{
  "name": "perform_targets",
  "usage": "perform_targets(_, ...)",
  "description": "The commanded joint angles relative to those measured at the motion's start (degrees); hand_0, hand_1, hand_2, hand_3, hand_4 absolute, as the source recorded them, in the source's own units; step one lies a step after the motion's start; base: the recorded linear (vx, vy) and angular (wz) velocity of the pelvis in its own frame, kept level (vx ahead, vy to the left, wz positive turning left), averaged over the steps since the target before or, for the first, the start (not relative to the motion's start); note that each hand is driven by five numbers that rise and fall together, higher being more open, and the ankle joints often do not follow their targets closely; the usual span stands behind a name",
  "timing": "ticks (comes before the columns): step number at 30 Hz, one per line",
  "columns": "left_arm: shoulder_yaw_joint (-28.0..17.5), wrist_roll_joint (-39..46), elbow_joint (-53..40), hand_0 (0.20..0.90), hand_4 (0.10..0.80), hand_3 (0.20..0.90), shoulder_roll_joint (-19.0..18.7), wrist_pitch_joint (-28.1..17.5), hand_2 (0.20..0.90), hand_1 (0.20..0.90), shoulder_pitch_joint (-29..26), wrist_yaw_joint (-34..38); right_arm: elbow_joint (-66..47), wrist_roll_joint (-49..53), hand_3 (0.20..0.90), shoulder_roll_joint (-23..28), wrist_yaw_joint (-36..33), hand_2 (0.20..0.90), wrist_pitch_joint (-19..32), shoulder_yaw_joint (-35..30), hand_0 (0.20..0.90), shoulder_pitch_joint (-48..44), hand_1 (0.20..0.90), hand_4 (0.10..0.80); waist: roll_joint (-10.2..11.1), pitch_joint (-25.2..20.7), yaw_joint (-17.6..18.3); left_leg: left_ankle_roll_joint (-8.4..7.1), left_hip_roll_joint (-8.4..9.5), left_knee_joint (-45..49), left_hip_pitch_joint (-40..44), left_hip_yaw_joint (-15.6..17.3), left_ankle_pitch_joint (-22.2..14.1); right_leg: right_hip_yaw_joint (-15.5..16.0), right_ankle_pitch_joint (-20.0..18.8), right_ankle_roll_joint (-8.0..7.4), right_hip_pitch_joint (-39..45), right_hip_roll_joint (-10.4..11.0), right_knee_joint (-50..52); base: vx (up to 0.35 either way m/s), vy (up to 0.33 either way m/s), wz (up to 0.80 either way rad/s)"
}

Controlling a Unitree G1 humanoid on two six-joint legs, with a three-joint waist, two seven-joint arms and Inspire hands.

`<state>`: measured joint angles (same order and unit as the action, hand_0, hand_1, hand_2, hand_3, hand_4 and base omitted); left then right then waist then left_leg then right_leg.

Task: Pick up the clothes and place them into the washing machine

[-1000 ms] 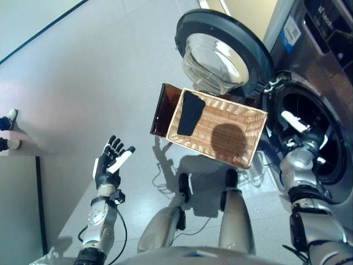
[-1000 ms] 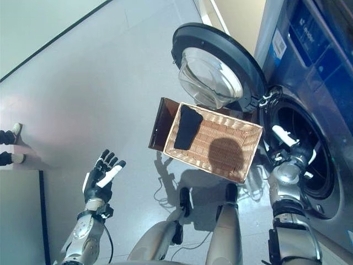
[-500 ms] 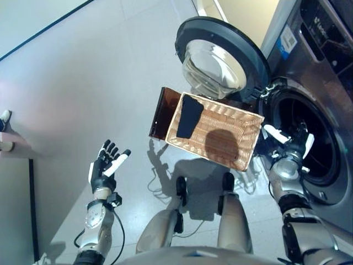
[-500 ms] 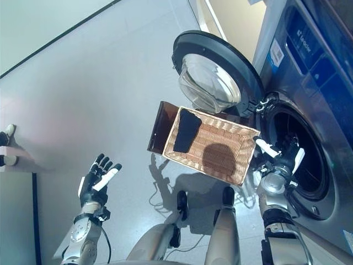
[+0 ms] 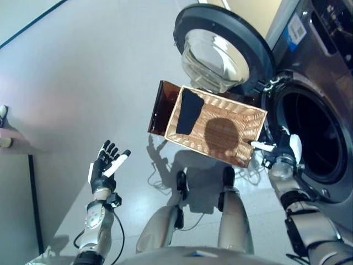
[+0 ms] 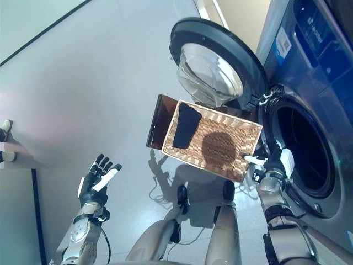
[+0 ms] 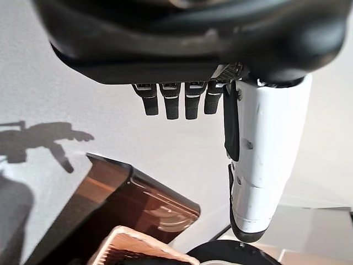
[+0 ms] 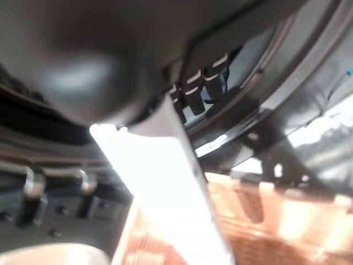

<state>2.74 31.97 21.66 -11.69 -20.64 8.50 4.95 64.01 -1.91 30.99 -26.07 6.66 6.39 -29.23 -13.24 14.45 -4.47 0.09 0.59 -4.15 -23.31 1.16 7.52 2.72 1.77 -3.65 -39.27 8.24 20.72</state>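
Observation:
A dark garment (image 5: 188, 111) lies at the left end of the shallow wicker basket (image 5: 251, 118), which rests on a low dark brown box (image 5: 159, 108) beside the washing machine (image 5: 314, 132). The machine's round door (image 5: 220, 49) stands open and its drum (image 5: 311, 138) looks dark. My right hand (image 5: 282, 150) is open and empty, at the basket's right corner by the drum opening. My left hand (image 5: 106, 167) is open and empty, held up over the floor far left of the basket. The basket corner and box also show in the left wrist view (image 7: 129, 251).
A grey floor (image 5: 83, 83) spreads to the left of the basket. A person's shoes (image 5: 4, 127) stand at the far left edge by a low grey surface (image 5: 14, 199). A dark line runs across the floor at the upper left.
My right hand has pulled back out of the drum opening to the basket's right corner. My left hand has sunk a little. The camera has shifted slightly.

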Motion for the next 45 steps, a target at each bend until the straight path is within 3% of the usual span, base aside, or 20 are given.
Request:
perform_targets(1,-2.9,-0.3,-6.2,0.9,0.8,0.9,-4.0,-6.2,0.9,0.9,-0.7,0.9,1.0,-3.3,0.9,6.0,-1.7,0.9,0.1,2.9,0.9,-5.6,0.9,0.8,0.2,0.6,-1.5,-4.36,0.84,-0.8,-1.4,-0.9,0.5,0.2,-2.6,-0.58,4.3,0.2,-7.5,0.0,0.0,0.0)
perform_targets(29,-3.3,1.1,-9.0,0.9,0.8,0.9,-5.8,-5.6,0.9,0.9,0.5,-1.0,8.0,-6.5,0.9,20.1,-1.7,0.9,-3.6,5.1,0.9,-15.6,0.9,0.8,-1.9,0.4,-2.1,-4.99,1.37,-0.8,-5.2,-1.1,1.0,-0.8,-2.0,-0.52,-1.5,0.3,-4.5,0.0,0.0,0.0)
perform_targets(39,-3.9,0.8,-9.0,0.9,0.8,0.9,-5.6,-5.6,0.9,0.9,0.5,-1.0,7.6,-6.0,0.9,21.2,-3.1,0.9,-3.9,3.2,0.9,-15.0,0.9,0.8,-2.5,0.2,-2.0,-5.18,1.33,-0.8,-5.1,-1.1,0.9,-0.8,-1.1,-0.45,-2.0,0.2,-3.1,0.0,0.0,0.0)
perform_targets(45,-4.7,0.4,-8.7,0.9,0.8,0.9,-5.1,-5.6,0.9,0.9,0.6,-0.4,0.9,-3.2,0.9,18.0,-3.9,0.9,-1.9,-0.5,0.9,-10.8,0.9,0.8,-2.2,-0.2,-1.5,-5.01,1.24,-0.8,-4.8,-1.1,0.6,-0.5,-0.8,-0.52,-1.9,0.1,-2.7,0.0,0.0,0.0)
